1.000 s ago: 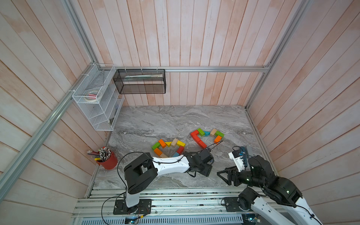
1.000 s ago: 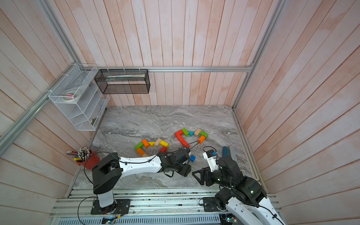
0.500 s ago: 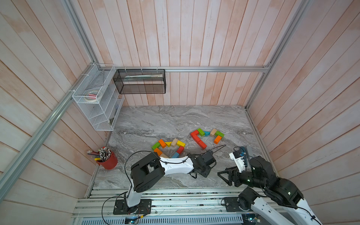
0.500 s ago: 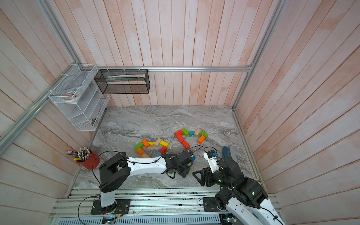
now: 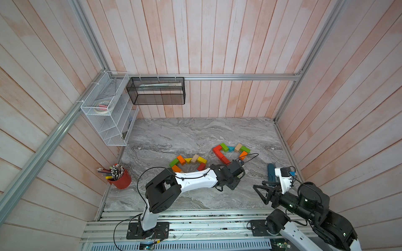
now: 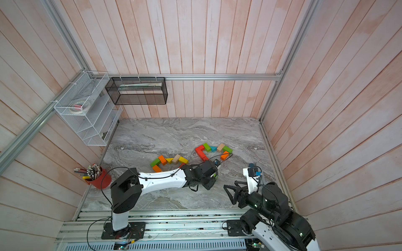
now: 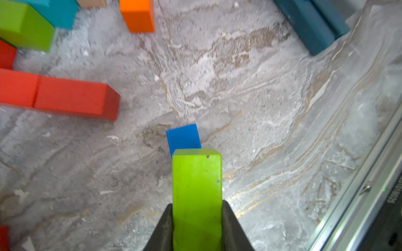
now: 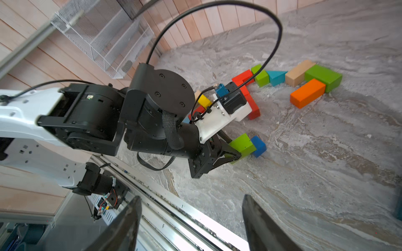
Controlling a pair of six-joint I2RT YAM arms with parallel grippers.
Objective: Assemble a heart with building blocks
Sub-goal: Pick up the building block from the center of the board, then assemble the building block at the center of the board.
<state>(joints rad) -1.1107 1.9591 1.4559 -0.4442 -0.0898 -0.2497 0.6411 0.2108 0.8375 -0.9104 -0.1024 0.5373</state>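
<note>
A green block [image 7: 196, 195] is pinched between the left fingers [image 7: 161, 232], with a blue cube [image 7: 183, 138] just beyond its tip. The right fingers [image 8: 258, 226] are spread, well apart from both.

The left arm [image 5: 195, 180] and right arm [image 5: 309, 201] share white moulded link shells and blocky black joint housings, each on a black base plate [image 5: 148, 231]. On the left arm a round black joint cap [image 8: 162, 91] carries a ring of small screws, and a thin black cable [image 8: 280, 32] arcs to a blue plug [image 8: 221, 90] on the white camera bracket [image 8: 217, 120]. The right gripper [image 8: 191, 197] has black, tapering fingers.
</note>
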